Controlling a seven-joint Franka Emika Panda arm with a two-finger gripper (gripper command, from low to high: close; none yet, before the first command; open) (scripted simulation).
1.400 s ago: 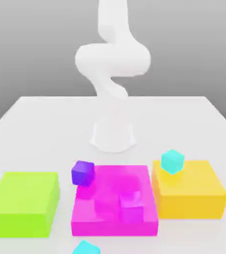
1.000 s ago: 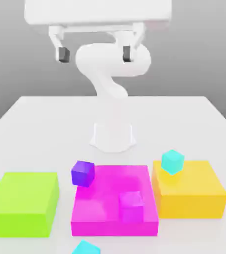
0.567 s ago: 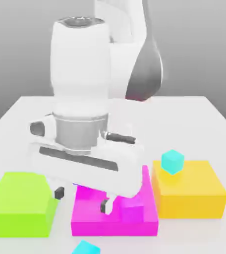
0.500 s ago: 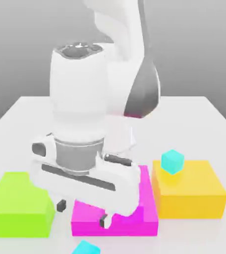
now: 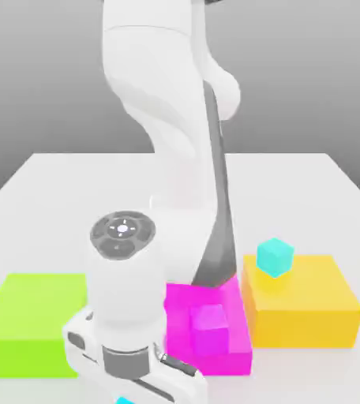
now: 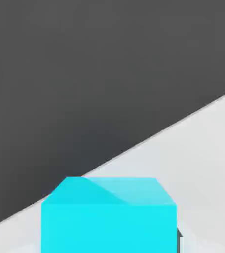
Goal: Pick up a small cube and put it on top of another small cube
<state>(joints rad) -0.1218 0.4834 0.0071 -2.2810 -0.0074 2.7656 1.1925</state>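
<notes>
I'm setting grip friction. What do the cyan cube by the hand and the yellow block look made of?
Cyan cube: flat, matte, uniform colour, like smooth plastic, no texture or shine. Yellow block: same plain matte look. Both are simulator renders, so material is a guess.

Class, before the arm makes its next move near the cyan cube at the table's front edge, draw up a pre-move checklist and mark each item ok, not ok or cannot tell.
1. Hand lowered at the table's front edge, by the cyan cube: ok.
2. That cube sits close before the hand camera, resting on the white table: ok.
3. Jaws open around the cube: cannot tell.
4. Candidate base, the second cyan cube, sits free on the yellow block: ok.
5. Candidate base, the magenta cube, sits free on the magenta block: ok.
6. Green block stands apart from the arm: cannot tell.
</notes>
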